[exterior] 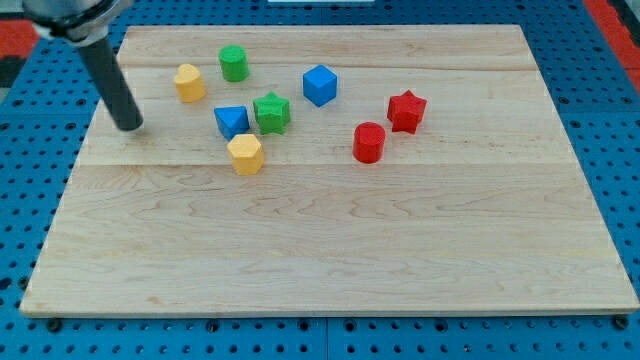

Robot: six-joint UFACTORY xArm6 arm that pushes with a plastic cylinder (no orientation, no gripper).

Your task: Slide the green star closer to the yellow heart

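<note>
No pincer, only my tip (130,126) at upper left, clear of blocks. Green star (271,112) touches blue block (231,121); yellow heart (189,82) sits up-left, so push must start from star's right.

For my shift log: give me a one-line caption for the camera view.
My tip rests left of the clustered blue block, green star and yellow block; another yellow block sits above.

Dark rod slanting down from the view's top left, my tip (130,126) at the view's left.
</note>
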